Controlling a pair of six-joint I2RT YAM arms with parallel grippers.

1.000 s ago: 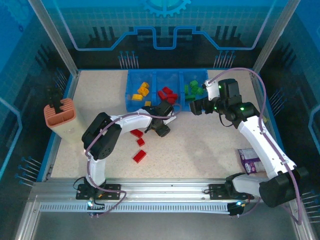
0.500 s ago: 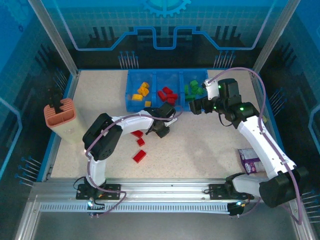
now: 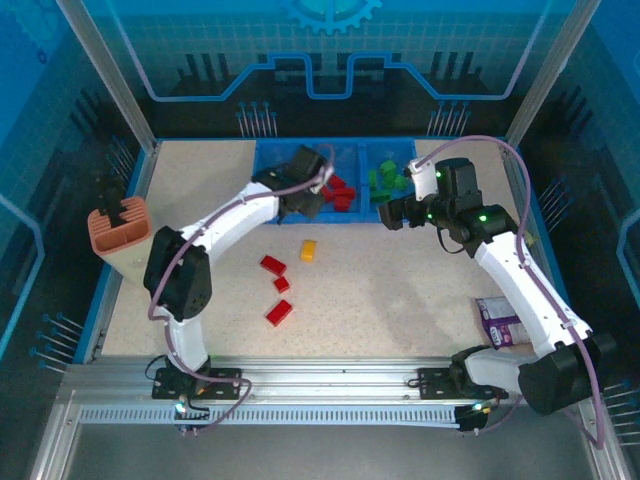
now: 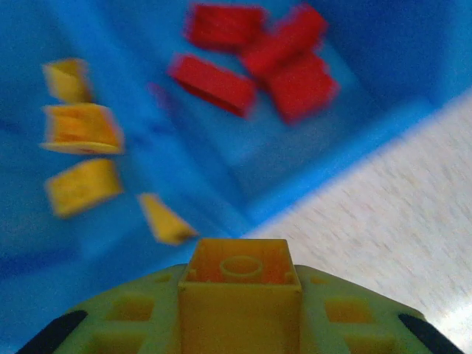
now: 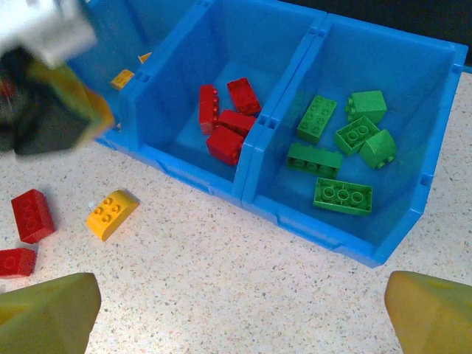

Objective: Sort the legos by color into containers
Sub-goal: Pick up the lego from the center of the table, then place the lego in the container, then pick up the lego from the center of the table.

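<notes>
The left arm reaches long from the lower left of the top view up to the tray (image 3: 362, 160). Its left gripper (image 3: 305, 192) hangs about where the left and middle compartments meet. In the wrist view its fingers are clenched on a held brick (image 4: 240, 269), yellow, with its hollow underside and round tube toward the camera. The right arm bends in from the lower right. The right gripper (image 3: 392, 212) sits at the tray's front right edge, fingers (image 5: 44, 313) spread wide with nothing between them. A purple packet (image 3: 497, 322) at the right carries print too small to read. The bricks are glossy, studded plastic: yellow bricks (image 4: 81, 129) in the left compartment (blurred by motion), red bricks (image 5: 225, 122) in the middle, green bricks (image 5: 339, 147) in the right. On the speckled table (image 3: 400, 290) a loose yellow brick (image 3: 308, 250) lies below the tray, three loose red bricks (image 3: 272, 265) to its lower left.
</notes>
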